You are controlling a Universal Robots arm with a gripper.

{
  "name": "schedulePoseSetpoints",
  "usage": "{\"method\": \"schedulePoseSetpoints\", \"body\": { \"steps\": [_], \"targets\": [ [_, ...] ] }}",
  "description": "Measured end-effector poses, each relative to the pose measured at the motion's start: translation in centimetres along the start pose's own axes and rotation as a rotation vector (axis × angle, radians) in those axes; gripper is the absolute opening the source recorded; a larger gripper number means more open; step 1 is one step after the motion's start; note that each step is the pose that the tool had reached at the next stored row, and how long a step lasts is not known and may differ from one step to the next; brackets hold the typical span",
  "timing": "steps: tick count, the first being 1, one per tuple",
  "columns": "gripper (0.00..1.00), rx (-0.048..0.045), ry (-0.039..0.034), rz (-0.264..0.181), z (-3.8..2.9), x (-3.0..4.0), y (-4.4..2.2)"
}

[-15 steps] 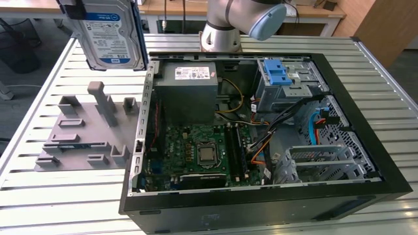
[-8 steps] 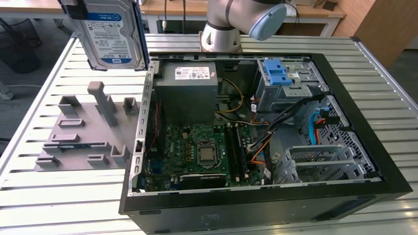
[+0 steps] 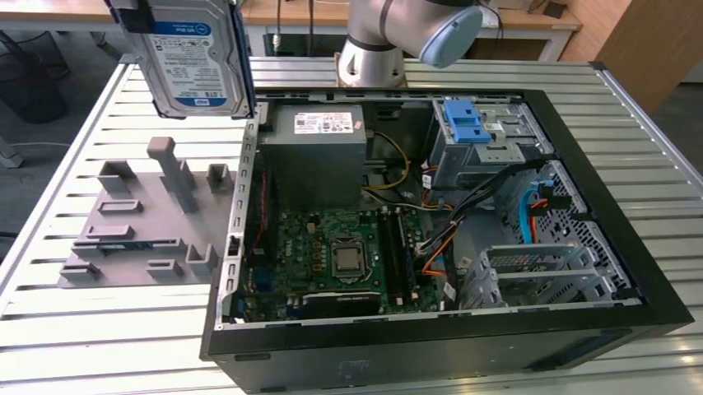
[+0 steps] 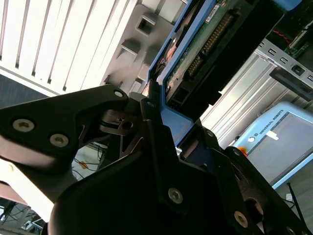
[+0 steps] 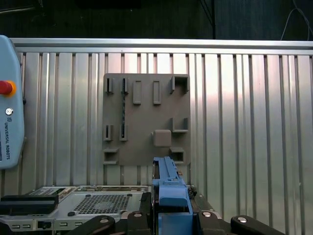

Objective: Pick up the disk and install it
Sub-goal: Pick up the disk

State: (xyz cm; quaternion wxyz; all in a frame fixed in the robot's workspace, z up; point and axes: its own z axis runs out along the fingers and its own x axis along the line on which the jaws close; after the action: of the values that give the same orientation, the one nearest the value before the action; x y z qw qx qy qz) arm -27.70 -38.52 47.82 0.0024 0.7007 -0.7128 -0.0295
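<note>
The disk [image 3: 197, 58], silver with a blue-and-white label and blue side rails, hangs upright in the air at the exterior view's upper left. It is above the table's slats, just beyond the open computer case [image 3: 615, 206]. My gripper [image 4: 155, 105] is shut on it. In the second wrist view the black fingers [image 4: 146, 127] clamp the blue rail, and the disk's circuit board [image 4: 205, 44] faces the camera. In the first wrist view the blue rail [image 5: 170, 188] stands between the fingers, above the grey holder plate [image 5: 146, 122].
The case lies open on the slatted table [image 3: 110, 329]. Inside it are the blue-latched drive bay [image 3: 478, 132], a grey power supply [image 3: 318, 144] and the motherboard [image 3: 341, 255]. The grey holder plate [image 3: 143, 222] lies to the exterior view's left. A teach pendant [image 5: 10, 103] lies on the table.
</note>
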Motion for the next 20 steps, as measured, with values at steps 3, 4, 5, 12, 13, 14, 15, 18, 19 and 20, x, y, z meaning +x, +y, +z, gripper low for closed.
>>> {"method": "schedulePoseSetpoints", "body": {
  "steps": [3,4,5,12,13,14,15,18,19,20],
  "targets": [
    [0.37,0.0,0.0,0.0,-0.02,-0.01,-0.68],
    [0.37,0.0,0.0,0.0,-0.03,-0.01,-0.86],
    [0.37,0.0,0.0,0.0,-0.03,-0.01,-0.97],
    [0.37,0.0008,0.0,0.0,-0.02,1.0,-1.04],
    [0.37,0.0013,0.0,0.0,-0.02,1.25,-1.04],
    [0.37,0.0027,-0.0001,0.0,-0.02,1.45,-1.04],
    [0.37,0.0044,-0.0001,-0.001,-0.02,1.62,-1.04],
    [0.37,0.0085,-0.0002,-0.002,-0.03,1.89,-1.05],
    [0.37,0.0085,-0.0001,-0.003,-0.03,1.94,-1.13],
    [0.37,0.0085,-0.0001,-0.003,-0.04,1.98,-1.3]
  ]
}}
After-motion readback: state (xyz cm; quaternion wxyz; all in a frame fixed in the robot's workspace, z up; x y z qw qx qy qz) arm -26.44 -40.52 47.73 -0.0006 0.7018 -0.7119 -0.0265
